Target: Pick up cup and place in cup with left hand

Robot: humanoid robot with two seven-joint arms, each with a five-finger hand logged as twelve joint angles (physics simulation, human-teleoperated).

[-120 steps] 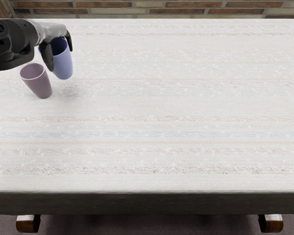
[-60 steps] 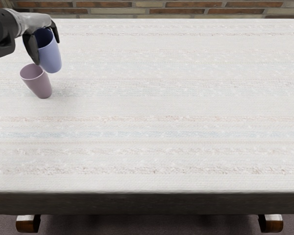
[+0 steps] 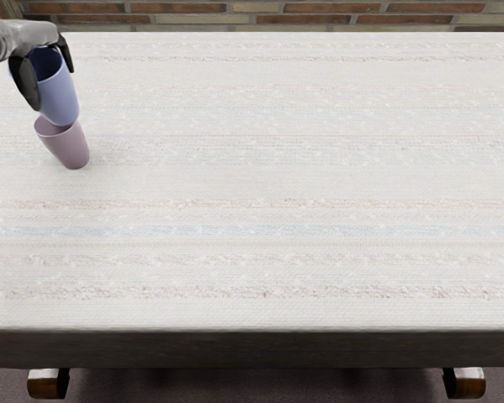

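Tabletop (image 3: 302,185) covered in white, faintly striped cloth, extending mostly to the right of the mauve cup (image 3: 66,150); brick wall (image 3: 277,18) beyond the far edge. The blue cup (image 3: 60,96), smooth, tapered and slightly tilted, has its mouth up and its base overlapping the upright mauve cup's rim in view; contact or entry cannot be told. Above the mauve cup, the left hand (image 3: 32,42) grasps the blue cup, fingers (image 3: 25,82) closed about its upper part.
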